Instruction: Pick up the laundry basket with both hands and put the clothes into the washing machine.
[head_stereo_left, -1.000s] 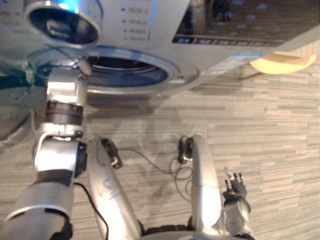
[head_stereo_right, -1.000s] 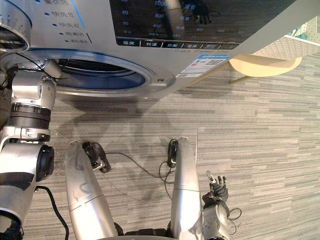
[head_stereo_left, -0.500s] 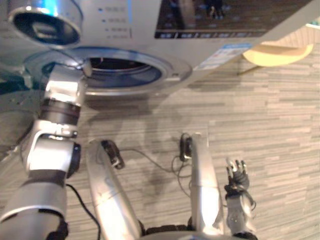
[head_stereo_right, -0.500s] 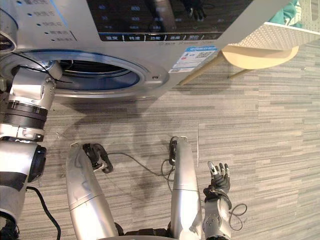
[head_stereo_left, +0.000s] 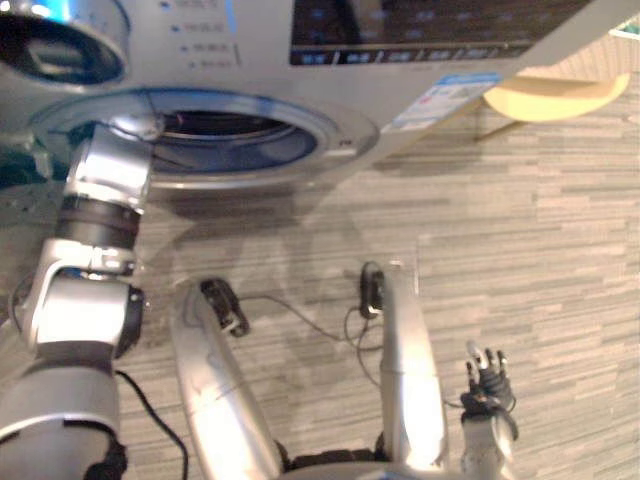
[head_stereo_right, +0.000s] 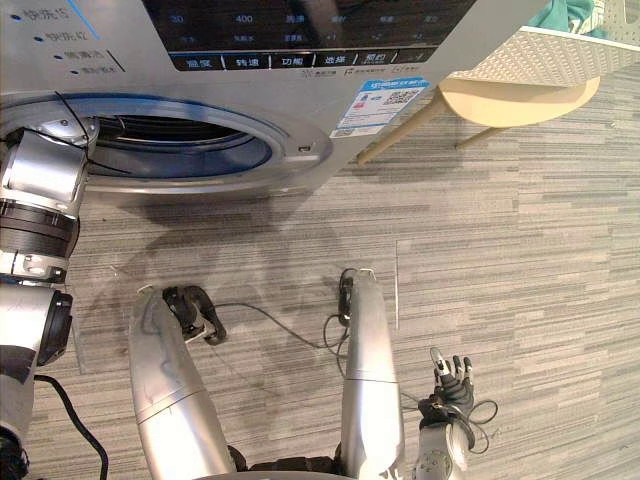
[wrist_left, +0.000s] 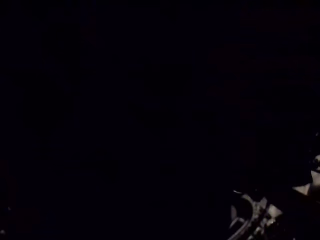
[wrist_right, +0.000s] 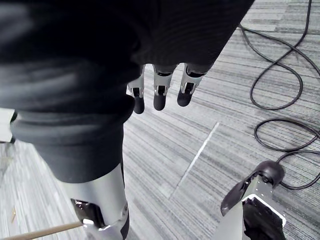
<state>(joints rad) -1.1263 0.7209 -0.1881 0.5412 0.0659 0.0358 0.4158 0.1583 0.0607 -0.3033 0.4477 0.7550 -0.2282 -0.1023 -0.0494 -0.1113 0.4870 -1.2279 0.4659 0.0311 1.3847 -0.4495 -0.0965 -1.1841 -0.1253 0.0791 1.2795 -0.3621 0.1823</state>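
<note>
Washing machine (head_stereo_left: 250, 60) stands at the far left with its door open. The round drum opening (head_stereo_right: 170, 150) faces the robot, and inside it is dark with no clothes visible.

- Left arm (head_stereo_left: 100, 200) is raised to the opening's left rim. Its hand seems to be past the rim, inside the drum, where the left wrist view is nearly black. Cannot tell whether that hand is released or grasping anything.
- Grey striped carpet floor (head_stereo_right: 520, 250) lies in front of the machine.
- Right hand (head_stereo_right: 450, 392) hangs low at the robot's right side, well apart from the machine. It is released, fingers (wrist_right: 160, 95) straight, carrying nothing.
- Laundry basket (head_stereo_right: 530, 60), white and perforated, is at the far right on a small round-topped bench (head_stereo_right: 510, 100) with wooden legs, just beside the machine. A teal cloth (head_stereo_right: 565, 12) lies in it. Neither hand touches it.

Step in hand, as judged: loading at the drum with the left hand alone, and the basket has not been lifted.

The next move calls for drawing the left arm clear of the rim without snagging. The robot would then turn right toward the bench and set one hand on each side of the basket.
</note>
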